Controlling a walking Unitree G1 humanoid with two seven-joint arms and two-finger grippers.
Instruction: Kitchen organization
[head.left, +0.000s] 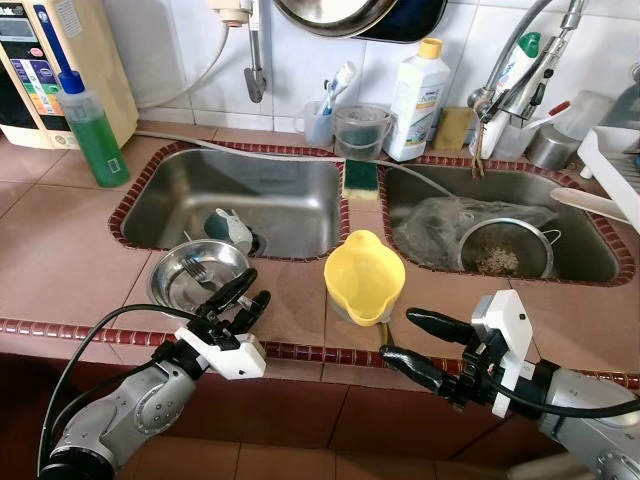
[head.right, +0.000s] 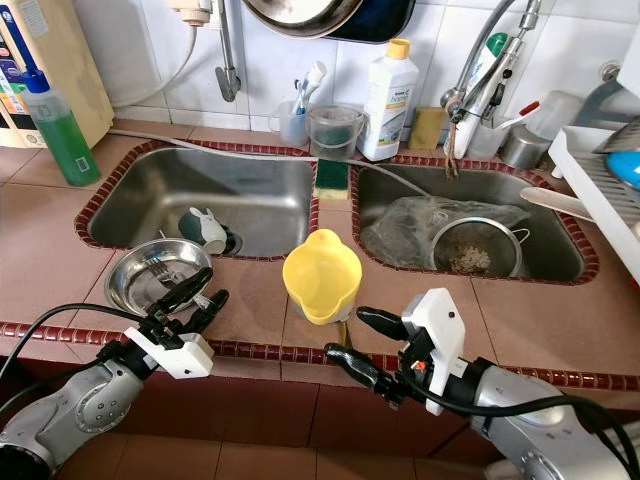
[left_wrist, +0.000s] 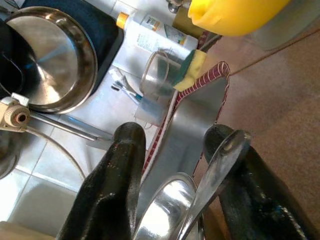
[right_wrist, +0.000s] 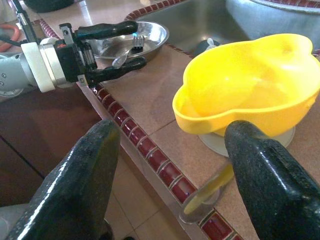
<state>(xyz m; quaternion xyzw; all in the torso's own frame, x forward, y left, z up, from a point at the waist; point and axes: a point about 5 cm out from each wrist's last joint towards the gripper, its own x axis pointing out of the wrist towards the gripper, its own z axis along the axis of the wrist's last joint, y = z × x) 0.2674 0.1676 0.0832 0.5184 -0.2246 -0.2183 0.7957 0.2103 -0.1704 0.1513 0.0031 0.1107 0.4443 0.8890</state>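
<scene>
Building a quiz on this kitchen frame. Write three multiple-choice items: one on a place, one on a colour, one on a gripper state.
1. Where is the green-and-yellow sponge?
A. on the divider between the two sinks
B. inside the yellow bowl
C. on the floor

2. What colour is the bowl at the counter's front edge?
A. blue
B. yellow
C. black

3. How is the right gripper?
A. shut on a bottle
B. shut on the sponge
C. open

Answers: 1 A, it sits on the ridge between basins. 2 B, plainly yellow. 3 C, fingers spread before the bowl, holding nothing.
</scene>
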